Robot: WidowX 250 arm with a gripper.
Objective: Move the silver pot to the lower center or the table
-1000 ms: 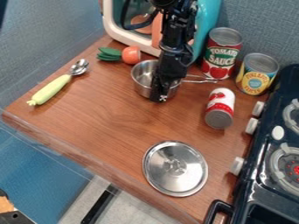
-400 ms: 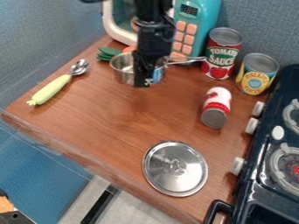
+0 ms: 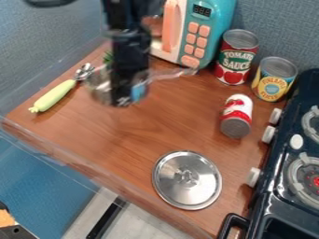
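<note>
Wooden counter [image 3: 149,135], end effector [image 3: 124,100] gripping silver pot [image 3: 100,87], pot's contents unclear, upright cans [image 3: 237,60]

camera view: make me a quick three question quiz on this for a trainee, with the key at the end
1. True or false: the end effector is at the silver pot, while the metal lid lies apart from the pot on the table.
2. Which one lies on its side?
a) the can next to the toy microwave
b) the red-and-white can nearest the lid
c) the can with the yellow label
3. Fill in the blank: in the view, the pot's handle points to the ____ (left or right).

Key: 1 true; 2 b; 3 right
</note>
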